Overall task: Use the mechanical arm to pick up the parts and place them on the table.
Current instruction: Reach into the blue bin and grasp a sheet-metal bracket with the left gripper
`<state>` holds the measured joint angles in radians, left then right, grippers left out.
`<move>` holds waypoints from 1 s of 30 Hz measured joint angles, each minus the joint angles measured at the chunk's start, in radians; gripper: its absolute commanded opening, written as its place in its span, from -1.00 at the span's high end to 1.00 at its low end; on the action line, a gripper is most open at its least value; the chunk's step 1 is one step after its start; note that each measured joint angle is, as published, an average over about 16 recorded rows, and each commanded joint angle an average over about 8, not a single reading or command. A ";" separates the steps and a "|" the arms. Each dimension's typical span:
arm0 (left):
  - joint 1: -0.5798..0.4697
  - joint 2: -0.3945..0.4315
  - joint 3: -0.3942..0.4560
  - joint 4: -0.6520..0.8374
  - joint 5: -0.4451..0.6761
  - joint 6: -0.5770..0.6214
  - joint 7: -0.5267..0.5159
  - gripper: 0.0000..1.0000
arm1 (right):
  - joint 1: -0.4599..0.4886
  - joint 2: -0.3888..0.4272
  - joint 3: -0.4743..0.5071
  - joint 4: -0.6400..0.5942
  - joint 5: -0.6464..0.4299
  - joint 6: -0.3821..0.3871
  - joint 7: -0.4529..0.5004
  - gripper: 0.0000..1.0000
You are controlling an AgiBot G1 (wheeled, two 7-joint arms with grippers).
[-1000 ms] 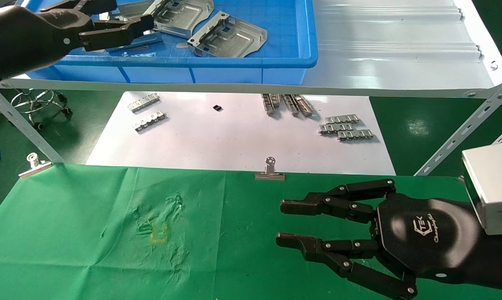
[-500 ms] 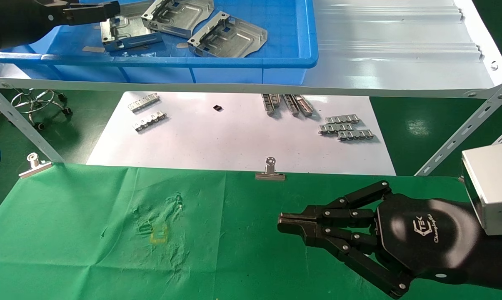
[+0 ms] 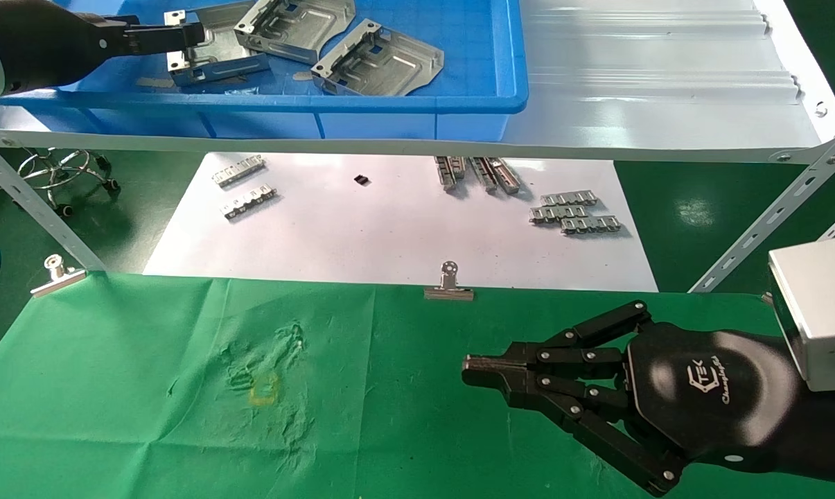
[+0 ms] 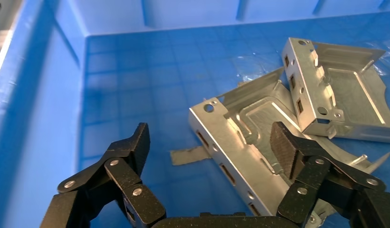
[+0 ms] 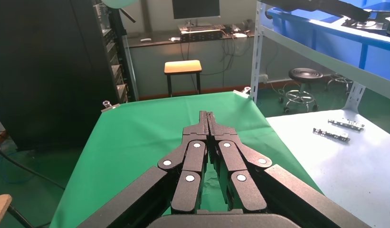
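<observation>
- Head view: the left gripper (image 3: 181, 34) reaches into the blue bin (image 3: 417, 104) on the pale metal shelf (image 3: 666, 90), its black fingers stretched over the nearest metal plate (image 3: 213, 48). Two more plates lie beside it in the bin, one leaning across the top (image 3: 296, 28) and one further right (image 3: 382, 62).
- The table (image 3: 147, 388), under its green cloth, carries no plate. Two silver clips (image 3: 449, 285) pinch the cloth at its far edge.
- The right gripper (image 3: 469, 366) hovers high over the right part of the cloth, fingers pressed together to a point, with nothing between them.
- Between shelf and table a white sheet (image 3: 389, 235) holds several small toothed strips (image 3: 575, 212).
- Left wrist view: the left gripper (image 4: 209, 147) stands wide open astride one upright flange of the nearest plate (image 4: 240, 147). One finger pad (image 4: 284, 145) sits over the plate's recess, the other finger (image 4: 136, 145) over bare blue floor; whether either touches the plate I cannot tell. A second plate (image 4: 345, 99) overlaps its far corner.
- Right wrist view: the right gripper (image 5: 208, 116) is closed tip to tip above the green table (image 5: 136, 133), gripping nothing. A stool (image 5: 183, 69) stands beyond the table's end.
</observation>
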<state>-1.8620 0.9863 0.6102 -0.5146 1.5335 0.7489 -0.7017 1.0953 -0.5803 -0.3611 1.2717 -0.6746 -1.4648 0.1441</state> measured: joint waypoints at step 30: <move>0.010 0.007 -0.001 -0.015 0.010 -0.048 0.023 1.00 | 0.000 0.000 0.000 0.000 0.000 0.000 0.000 1.00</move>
<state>-1.8517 0.9935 0.6089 -0.5291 1.5437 0.7011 -0.6788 1.0954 -0.5801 -0.3615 1.2717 -0.6744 -1.4646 0.1439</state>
